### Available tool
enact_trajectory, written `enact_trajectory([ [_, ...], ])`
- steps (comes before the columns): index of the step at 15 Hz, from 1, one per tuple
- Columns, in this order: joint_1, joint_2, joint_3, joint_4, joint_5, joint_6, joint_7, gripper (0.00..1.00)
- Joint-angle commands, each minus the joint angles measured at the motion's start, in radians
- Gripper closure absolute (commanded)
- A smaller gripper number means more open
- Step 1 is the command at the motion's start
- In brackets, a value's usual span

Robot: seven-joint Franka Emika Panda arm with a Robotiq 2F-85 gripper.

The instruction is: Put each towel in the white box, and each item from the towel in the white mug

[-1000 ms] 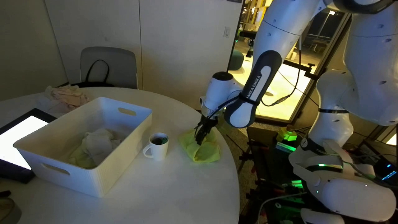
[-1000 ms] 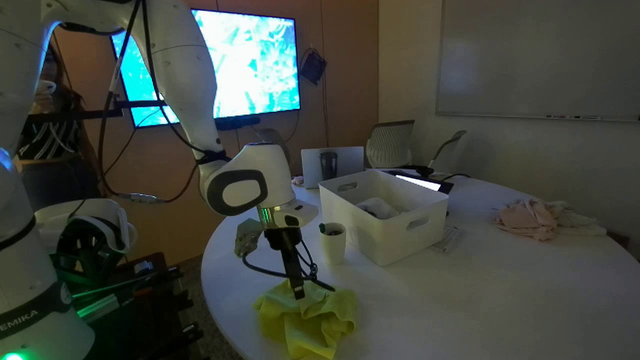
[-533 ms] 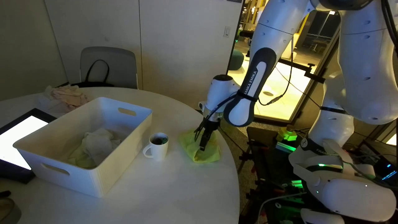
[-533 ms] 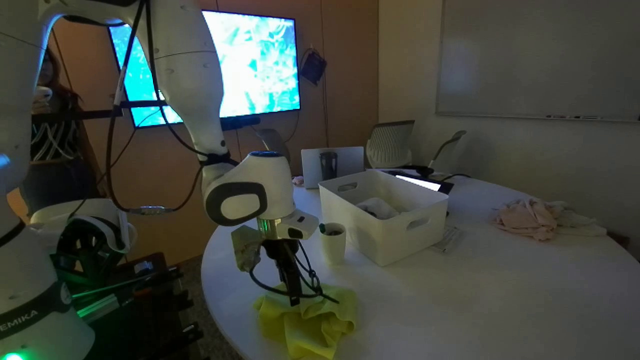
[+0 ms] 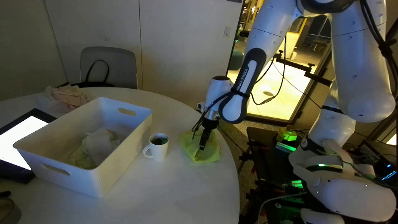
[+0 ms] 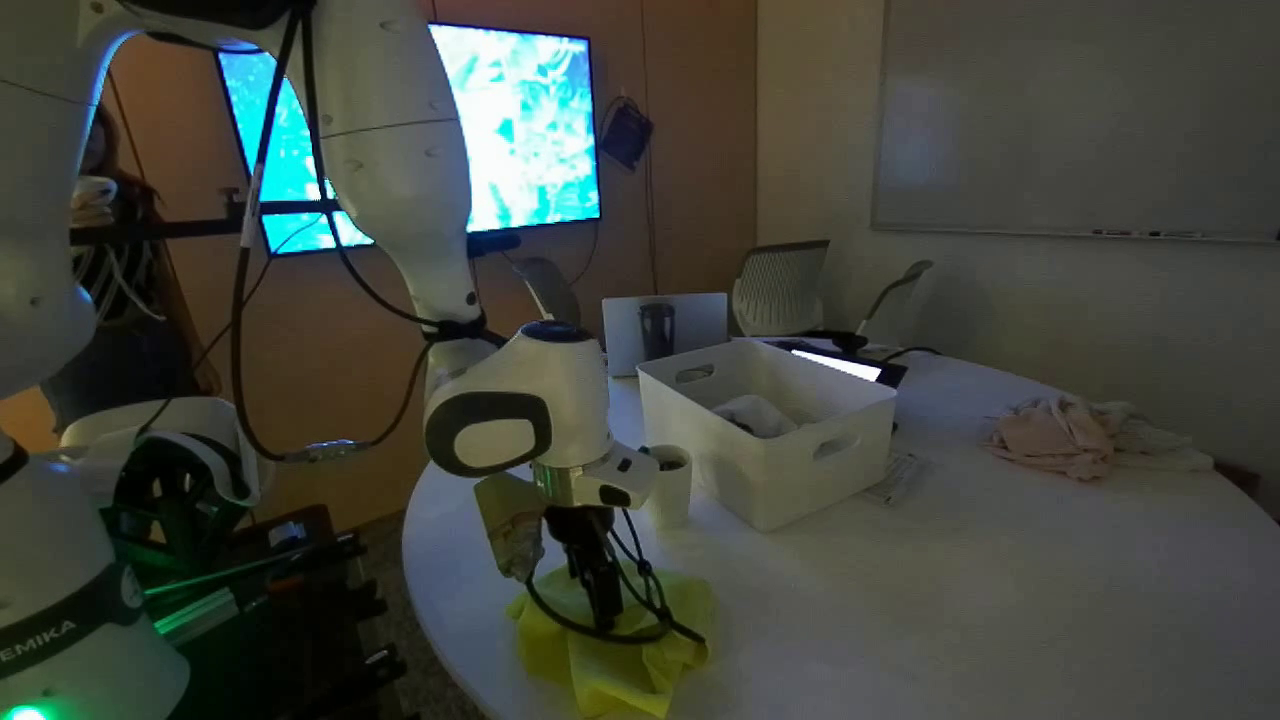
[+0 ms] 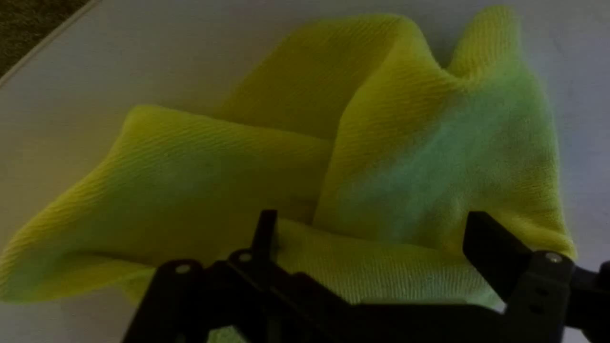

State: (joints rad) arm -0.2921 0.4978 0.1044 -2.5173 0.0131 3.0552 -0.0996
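Observation:
A crumpled yellow-green towel (image 5: 211, 153) lies on the table near its edge. It also shows in an exterior view (image 6: 610, 690) and fills much of the wrist view (image 7: 410, 157). My gripper (image 7: 374, 226) is open, fingers wide apart over a fold of the towel. In both exterior views the gripper (image 5: 201, 147) (image 6: 607, 612) points down at the towel; I cannot tell whether it touches. The white mug (image 5: 160, 151) (image 6: 668, 500) stands upright, with dark and green things inside. The white box (image 5: 122, 159) (image 6: 745, 475) holds a white cloth (image 5: 99, 143) and a yellowish one. No item on the towel shows.
A dark-framed device with a lit screen (image 5: 21, 138) lies beside the box. A pile of pink and white cloth (image 5: 70, 95) (image 6: 1060, 440) lies farther off. A silver panel with a dark cup (image 6: 657, 332) stands behind the box. The round table's edge runs close to the towel.
My gripper has moved down toward the towel and slightly across it. The towel, mug and box have not moved.

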Motion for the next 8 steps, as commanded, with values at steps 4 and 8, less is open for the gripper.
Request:
enact_trajectory([
  [4, -0.073, 0.050, 0.055, 0.090, 0.015, 0.002, -0.060, 0.00],
  [8, -0.121, 0.068, 0.085, 0.130, 0.017, -0.023, -0.093, 0.20],
])
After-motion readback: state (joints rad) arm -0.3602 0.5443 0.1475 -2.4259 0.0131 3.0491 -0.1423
